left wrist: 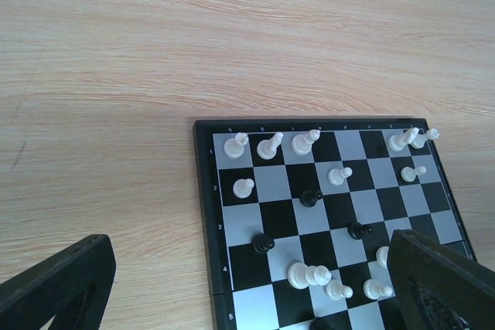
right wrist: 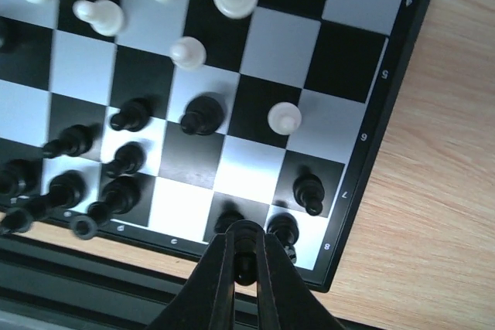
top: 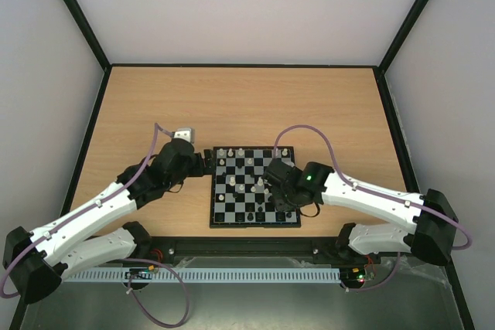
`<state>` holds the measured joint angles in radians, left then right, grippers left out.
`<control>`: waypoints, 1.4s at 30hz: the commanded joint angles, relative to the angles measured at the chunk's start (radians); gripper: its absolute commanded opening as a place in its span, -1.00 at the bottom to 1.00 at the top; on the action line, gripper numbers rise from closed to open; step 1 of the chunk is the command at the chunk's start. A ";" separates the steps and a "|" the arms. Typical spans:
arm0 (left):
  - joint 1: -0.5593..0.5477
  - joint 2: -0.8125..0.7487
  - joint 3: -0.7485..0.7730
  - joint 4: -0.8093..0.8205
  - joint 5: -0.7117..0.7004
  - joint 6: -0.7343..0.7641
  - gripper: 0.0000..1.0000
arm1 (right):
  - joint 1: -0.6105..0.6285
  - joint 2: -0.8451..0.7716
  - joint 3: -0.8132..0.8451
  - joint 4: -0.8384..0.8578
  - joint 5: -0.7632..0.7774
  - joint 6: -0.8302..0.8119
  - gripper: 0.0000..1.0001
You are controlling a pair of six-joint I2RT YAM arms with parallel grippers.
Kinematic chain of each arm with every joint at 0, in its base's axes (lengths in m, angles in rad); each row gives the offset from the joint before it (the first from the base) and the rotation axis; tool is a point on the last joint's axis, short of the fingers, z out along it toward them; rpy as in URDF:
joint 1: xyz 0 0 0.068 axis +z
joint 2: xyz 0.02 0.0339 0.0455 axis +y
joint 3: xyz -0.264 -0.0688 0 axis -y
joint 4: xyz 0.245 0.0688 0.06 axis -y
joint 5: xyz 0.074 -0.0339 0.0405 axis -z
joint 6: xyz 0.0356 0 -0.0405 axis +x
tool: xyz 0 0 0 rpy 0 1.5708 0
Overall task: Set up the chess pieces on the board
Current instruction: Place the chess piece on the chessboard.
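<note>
Nearest, a white slotted cable strip [top: 247, 275] is running along the desk's front edge, and purple cables [top: 166, 316] are looping out beside the two arm bases. Just beyond it the board [top: 213, 191] is lying flat on the desk [top: 247, 106], between the two arms and square to the front edge.

The right fingers [right wrist: 220, 287] are pressing together on a small black piece [right wrist: 244, 254] over the board's nearest row, close to its near right corner. Two more black pieces [right wrist: 284, 228] are standing right beside the tips, one on each side, crowding the held one. Another is sitting one row on, by the right border. Further black figures are clustering in the two near rows towards the left. A lone white pawn [right wrist: 285, 117] is standing just past them.

Farther on, white pieces [left wrist: 270, 145] are standing scattered over the middle squares and along the far rows, with a few black ones mixed among them.

The left fingers [left wrist: 62, 284] are standing wide apart at the board's far left corner, with that part of the board showing between them.

Behind the board the desk is showing pale wood grain. A thin black frame [top: 77, 11] is edging it and rising at the corners, and plain pale walls [top: 247, 5] are closing in the back and both sides.
</note>
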<state>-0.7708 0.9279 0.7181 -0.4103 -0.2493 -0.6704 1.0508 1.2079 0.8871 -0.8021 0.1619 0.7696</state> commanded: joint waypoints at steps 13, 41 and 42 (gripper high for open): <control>0.005 -0.022 -0.014 0.007 0.004 0.004 0.99 | 0.007 0.116 -0.115 0.187 0.021 0.027 -0.88; 0.006 0.010 -0.004 0.022 0.009 0.012 0.99 | -0.014 0.112 -0.040 0.105 0.090 0.005 -0.39; 0.005 0.012 -0.002 0.023 0.007 0.013 0.99 | -0.017 0.102 -0.026 0.091 0.103 0.003 -0.38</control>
<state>-0.7689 0.9344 0.7162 -0.3950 -0.2382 -0.6693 1.0443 1.3567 0.7883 -0.6048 0.1940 0.7818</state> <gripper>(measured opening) 0.992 0.300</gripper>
